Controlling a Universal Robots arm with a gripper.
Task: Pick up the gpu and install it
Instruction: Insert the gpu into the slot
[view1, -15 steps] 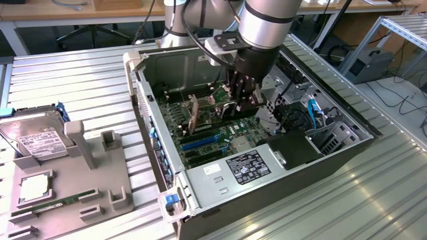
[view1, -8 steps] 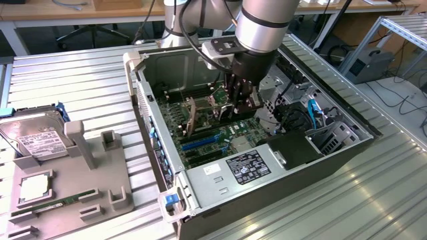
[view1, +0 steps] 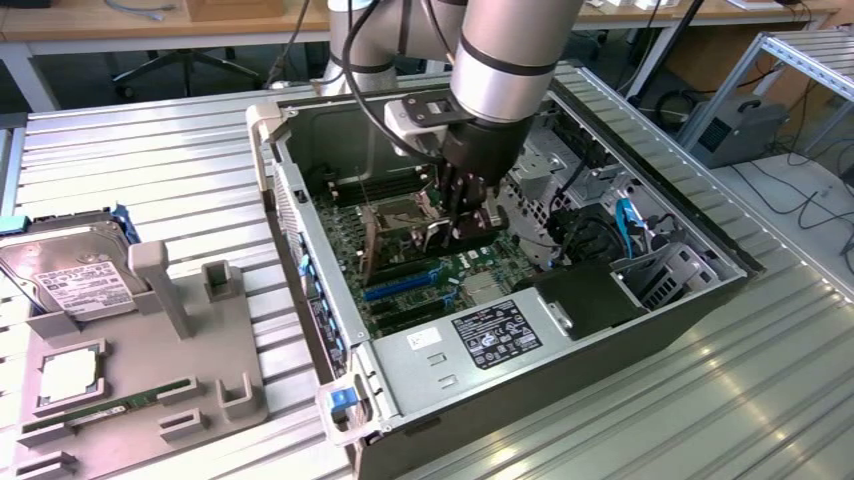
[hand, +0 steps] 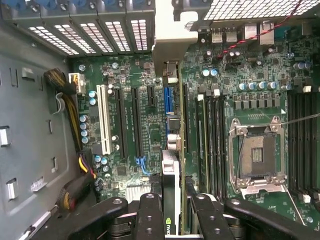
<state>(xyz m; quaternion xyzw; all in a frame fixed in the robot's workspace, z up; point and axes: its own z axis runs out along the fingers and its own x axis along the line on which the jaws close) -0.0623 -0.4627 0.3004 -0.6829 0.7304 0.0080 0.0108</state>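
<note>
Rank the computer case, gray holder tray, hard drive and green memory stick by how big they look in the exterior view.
1. computer case
2. gray holder tray, partly cut off by the picture's edge, still clearly second
3. hard drive
4. green memory stick

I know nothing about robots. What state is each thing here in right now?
Gripper: shut on the graphics card.
Graphics card: held on edge inside the case, over the board's slots.
Computer case: lying on its side, side panel off.
Processor socket: empty.
Hard drive: lying outside the case, on the grey tray.
Memory stick: lying in the tray, not installed.
</note>
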